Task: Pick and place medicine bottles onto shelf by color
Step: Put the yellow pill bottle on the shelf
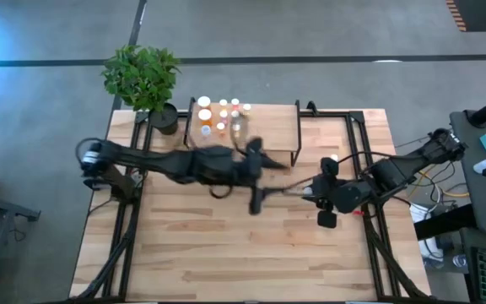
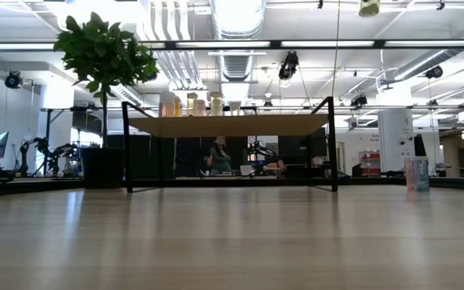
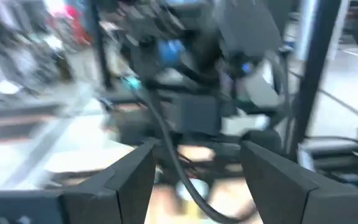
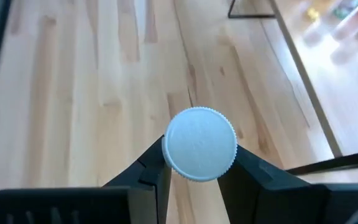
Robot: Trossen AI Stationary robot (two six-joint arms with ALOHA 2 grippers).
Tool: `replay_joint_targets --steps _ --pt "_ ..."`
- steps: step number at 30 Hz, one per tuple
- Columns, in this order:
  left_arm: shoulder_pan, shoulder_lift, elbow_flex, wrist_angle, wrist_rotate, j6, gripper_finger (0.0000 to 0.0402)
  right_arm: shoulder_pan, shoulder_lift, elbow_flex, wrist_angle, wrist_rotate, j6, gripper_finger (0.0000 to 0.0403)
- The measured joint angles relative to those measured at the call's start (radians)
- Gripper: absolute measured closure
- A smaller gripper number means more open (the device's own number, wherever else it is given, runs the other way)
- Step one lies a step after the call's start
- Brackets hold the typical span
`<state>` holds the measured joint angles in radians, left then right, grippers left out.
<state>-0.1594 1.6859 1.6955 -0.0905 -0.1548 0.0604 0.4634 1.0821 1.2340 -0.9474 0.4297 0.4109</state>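
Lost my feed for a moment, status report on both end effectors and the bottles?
Right end effector shut on a white-capped bottle above the tabletop. Left end effector open, empty, mid-table near the shelf. Several bottles on the shelf's left end. Nothing blocking.

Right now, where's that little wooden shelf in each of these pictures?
High view: the shelf sits at top centre.
Low view: centre, with the board at mid-height.
Left wrist view: too blurred to tell.
Right wrist view: right side, beyond the capped bottle in the right gripper.
Shared landmark: the bottles standing at one end of it.
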Motion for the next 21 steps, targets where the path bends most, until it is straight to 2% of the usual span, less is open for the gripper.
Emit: replay_joint_targets --steps 3,7,13,17,21 --pt "0.020 -0.063 -0.019 -0.002 -0.075 0.028 0.0185 0.000 -0.021 0.008 0.030 0.000 -0.001 0.0303" --pt "0.048 -0.071 -0.068 -0.007 -0.086 0.004 0.0185 0.000 -0.027 0.026 0.085 0.000 -0.031 0.0303" --pt "0.081 0.002 -0.177 0.057 0.065 -0.146 0.0185 -0.014 -0.017 0.068 0.088 0.017 -0.048 0.0303" --pt "0.076 0.050 -0.153 0.219 0.101 -0.156 0.0185 -0.041 -0.006 0.074 0.085 0.018 -0.036 0.0303" --pt "0.074 0.100 -0.099 0.211 0.115 -0.126 0.0185 -0.054 0.018 0.074 0.075 0.015 -0.036 0.0303"
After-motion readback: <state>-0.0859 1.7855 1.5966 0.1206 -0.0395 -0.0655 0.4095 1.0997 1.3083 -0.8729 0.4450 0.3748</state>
